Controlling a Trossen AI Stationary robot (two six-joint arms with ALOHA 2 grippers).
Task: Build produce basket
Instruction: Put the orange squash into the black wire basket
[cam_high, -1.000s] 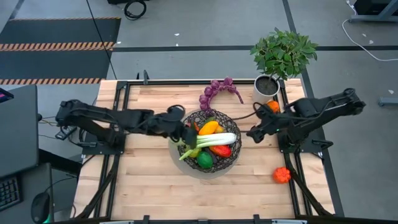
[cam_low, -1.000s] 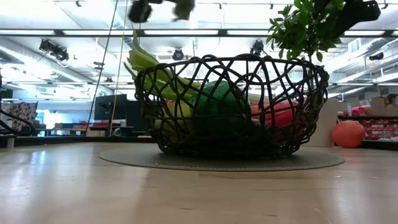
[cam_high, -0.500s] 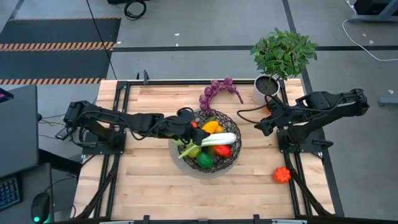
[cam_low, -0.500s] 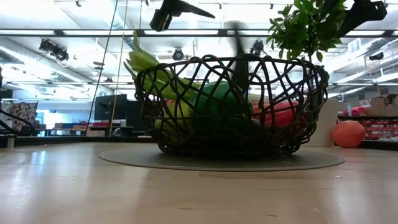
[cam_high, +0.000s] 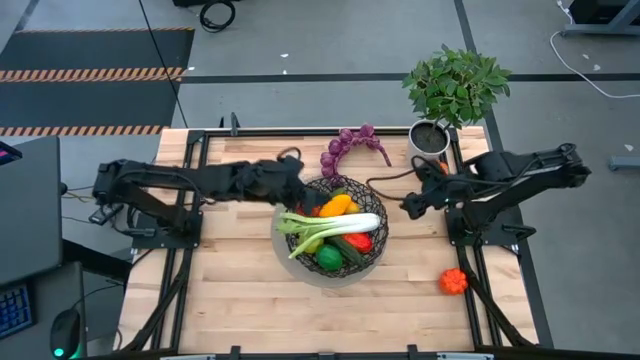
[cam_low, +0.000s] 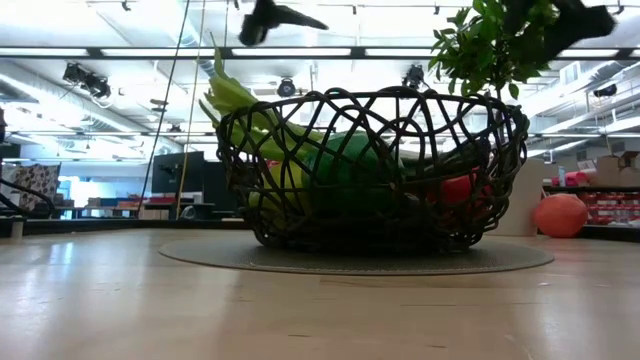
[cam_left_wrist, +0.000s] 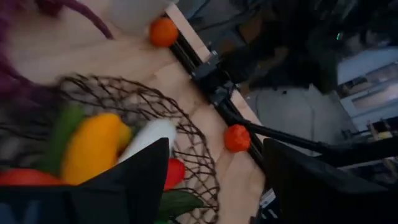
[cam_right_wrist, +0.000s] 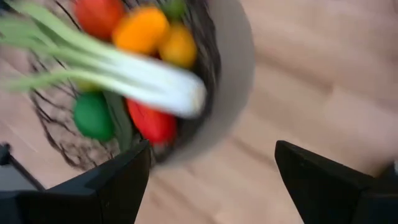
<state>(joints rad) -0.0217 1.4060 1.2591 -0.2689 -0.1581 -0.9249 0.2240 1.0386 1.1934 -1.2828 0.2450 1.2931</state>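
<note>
Dark woven wire basket (cam_high: 330, 238) on its pale round base sat at the middle of the wooden tabletop (cam_high: 230, 290), holding a green-white leek (cam_high: 335, 226), a yellow-orange pepper (cam_high: 335, 205), a red pepper (cam_high: 358, 241) and a green pepper (cam_high: 328, 258). Left gripper (cam_high: 297, 190) hovered over the basket's far-left rim, fingers apart and empty. Right gripper (cam_high: 408, 208) hung just right of the basket, fingers spread, holding nothing. The high and left wrist views showed the purple grape bunch (cam_high: 345, 147) near the far edge; an orange fruit (cam_high: 453, 281) lay by the right edge, which the low view (cam_low: 560, 215) showed beyond the basket (cam_low: 370, 170).
</note>
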